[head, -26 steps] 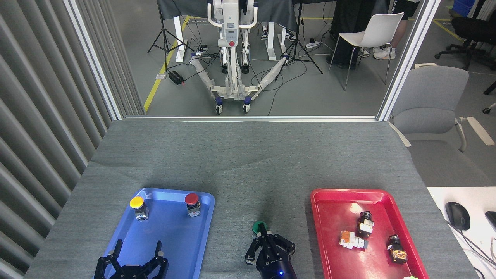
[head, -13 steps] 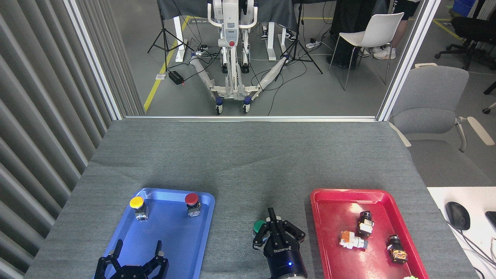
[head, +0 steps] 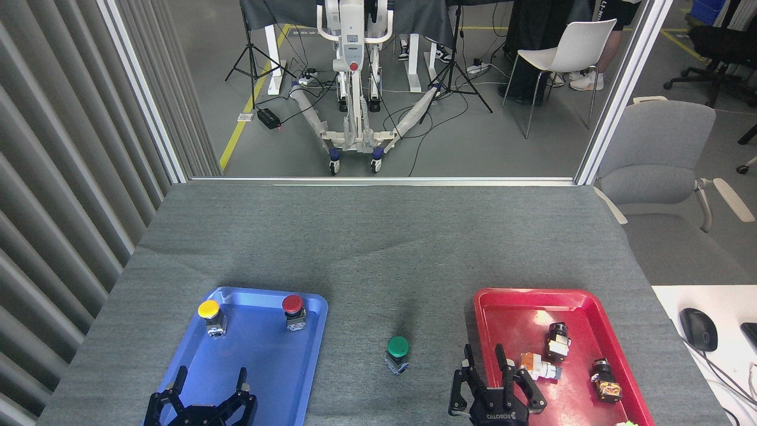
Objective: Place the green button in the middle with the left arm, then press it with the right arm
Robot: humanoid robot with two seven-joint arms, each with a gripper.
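The green button [head: 397,352] stands upright on the grey cloth of the counter [head: 366,248], in the open strip between the blue tray [head: 313,331] and the red tray [head: 482,313], touched by neither end effector. The right end effector [head: 494,378] sits to the button's right and nearer the robot, over the near left rim of the red tray; its fingers [head: 467,361] are spread apart and grasp nothing. The left end effector [head: 207,384] hangs well to the button's left, low over the near part of the blue tray, its prongs likewise splayed and empty.

Beyond the left end effector, at the far end of the blue tray, stand a yellow-capped button [head: 210,316] and a red-capped button [head: 293,311], apart from each other. To the right of the right end effector, inside the red tray, lie several small parts: a black one [head: 556,341], a white and orange one [head: 537,367] just beside the end effector's fingers, and a black and orange one [head: 605,381] further right.
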